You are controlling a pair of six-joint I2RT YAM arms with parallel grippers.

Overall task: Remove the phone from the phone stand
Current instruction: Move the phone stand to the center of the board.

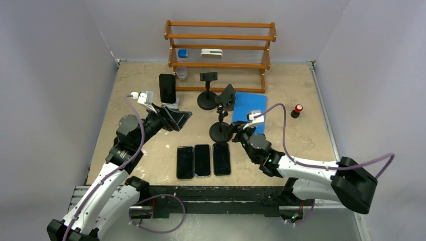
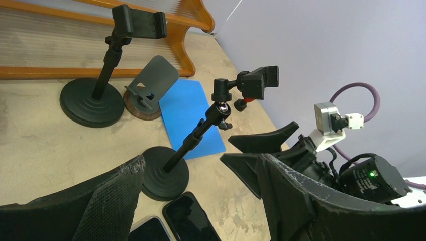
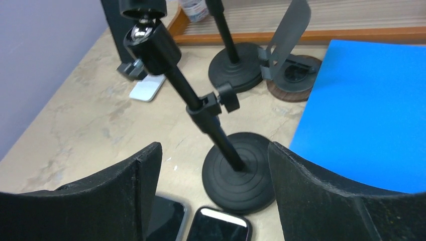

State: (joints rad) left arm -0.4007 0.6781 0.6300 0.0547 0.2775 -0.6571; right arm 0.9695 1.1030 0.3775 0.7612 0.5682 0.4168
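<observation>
A black phone point(image 1: 167, 88) stands upright in a small white stand point(image 1: 172, 106) at the back left. Its dark edge point(image 3: 111, 30) and the stand's white foot point(image 3: 147, 89) also show in the right wrist view. My left gripper point(image 1: 176, 118) is open and empty, just in front of that stand; the phone is out of the left wrist view. My right gripper point(image 1: 236, 132) is open and empty, next to a black pole stand point(image 1: 221, 131). The stand's base point(image 3: 238, 172) lies below and ahead of the fingers point(image 3: 118, 196).
Three phones point(image 1: 202, 159) lie flat side by side near the front edge. A second black pole stand point(image 1: 207, 96), a grey stand on a wooden base point(image 2: 150, 83), a blue mat point(image 1: 249, 108), a red object point(image 1: 297, 110) and a wooden rack point(image 1: 220, 45) stand behind.
</observation>
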